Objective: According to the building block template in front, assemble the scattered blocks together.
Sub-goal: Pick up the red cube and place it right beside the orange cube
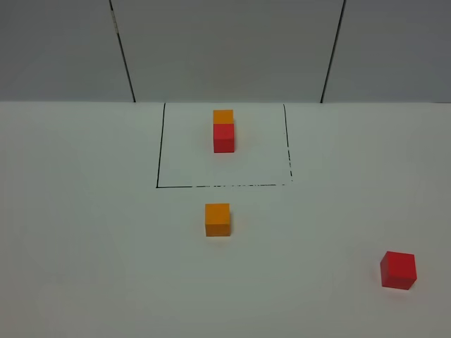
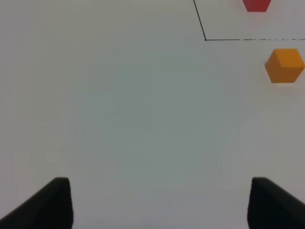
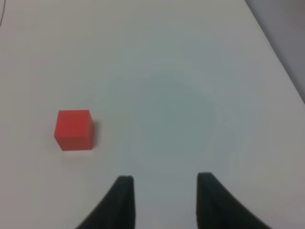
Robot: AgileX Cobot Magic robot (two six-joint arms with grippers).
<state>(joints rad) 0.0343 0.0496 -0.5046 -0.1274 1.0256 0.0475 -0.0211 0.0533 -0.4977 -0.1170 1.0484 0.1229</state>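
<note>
The template (image 1: 224,131) is an orange cube joined to a red cube inside a thin black drawn rectangle at the back middle; its red cube shows in the left wrist view (image 2: 256,5). The loose orange cube (image 1: 217,220) sits just in front of the frame, and it also shows in the left wrist view (image 2: 284,65). The loose red cube (image 1: 398,270) lies at the front right, and it also shows in the right wrist view (image 3: 73,130). My left gripper (image 2: 159,202) is open and empty, well away from the orange cube. My right gripper (image 3: 164,200) is open and empty, short of the red cube and to one side of it. Neither arm shows in the exterior view.
The white table (image 1: 84,232) ends at a grey panelled wall (image 1: 225,49) behind the frame. The table's edge (image 3: 279,52) runs close by the right gripper's side.
</note>
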